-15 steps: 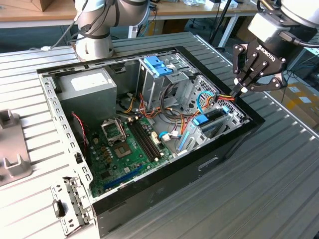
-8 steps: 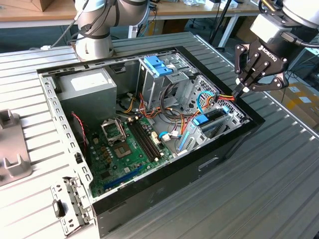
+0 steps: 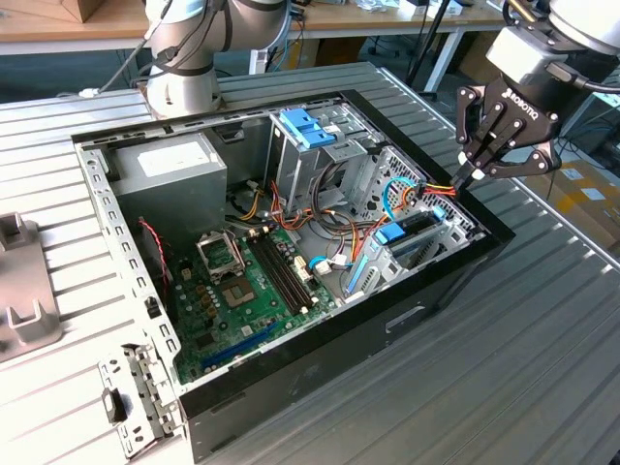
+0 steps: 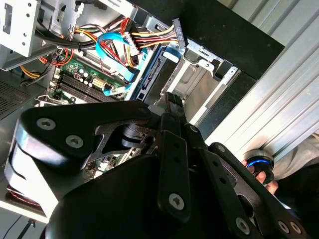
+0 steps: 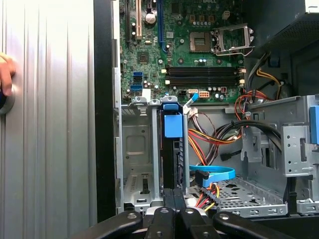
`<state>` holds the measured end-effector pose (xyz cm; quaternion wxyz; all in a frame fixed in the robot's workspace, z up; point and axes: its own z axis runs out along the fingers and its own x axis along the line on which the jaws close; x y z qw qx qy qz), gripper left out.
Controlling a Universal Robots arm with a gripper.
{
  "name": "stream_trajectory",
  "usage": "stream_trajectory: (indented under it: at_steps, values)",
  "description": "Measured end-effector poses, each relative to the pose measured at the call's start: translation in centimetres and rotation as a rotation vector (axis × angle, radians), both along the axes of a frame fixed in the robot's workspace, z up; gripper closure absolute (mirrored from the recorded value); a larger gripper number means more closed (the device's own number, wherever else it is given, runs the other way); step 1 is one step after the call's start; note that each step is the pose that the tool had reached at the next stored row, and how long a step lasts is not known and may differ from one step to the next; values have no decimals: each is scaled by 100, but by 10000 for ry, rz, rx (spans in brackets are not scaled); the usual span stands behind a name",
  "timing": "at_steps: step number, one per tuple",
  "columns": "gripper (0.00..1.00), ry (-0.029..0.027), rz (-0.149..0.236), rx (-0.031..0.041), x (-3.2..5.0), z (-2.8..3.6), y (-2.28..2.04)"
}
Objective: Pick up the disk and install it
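The open computer case point(image 3: 291, 242) lies on the desk point(image 3: 542, 320). In its drive cage point(image 5: 144, 154) the disk point(image 5: 172, 149) stands slotted, apparently installed; cabling looks unattached. Over the cage's end hangs the tool point(image 3: 475, 174), fingers pressed together, holding nothing.

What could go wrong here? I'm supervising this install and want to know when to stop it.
The disk stands on edge in a drive cage slot, right beside loose orange and red power cables and a blue data cable; these might snag or get pinched. The gripper sits close over the black case wall and could strike it.
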<state>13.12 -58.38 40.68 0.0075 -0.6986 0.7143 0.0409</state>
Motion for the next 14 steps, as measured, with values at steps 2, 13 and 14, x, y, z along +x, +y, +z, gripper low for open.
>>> stream_trajectory:
  at_steps: [2,13,14]
  values:
    - [89,0,0,1,0,0,0]
    - [64,0,0,0,3,0,0]
    - [64,0,2,0,9,0,0]
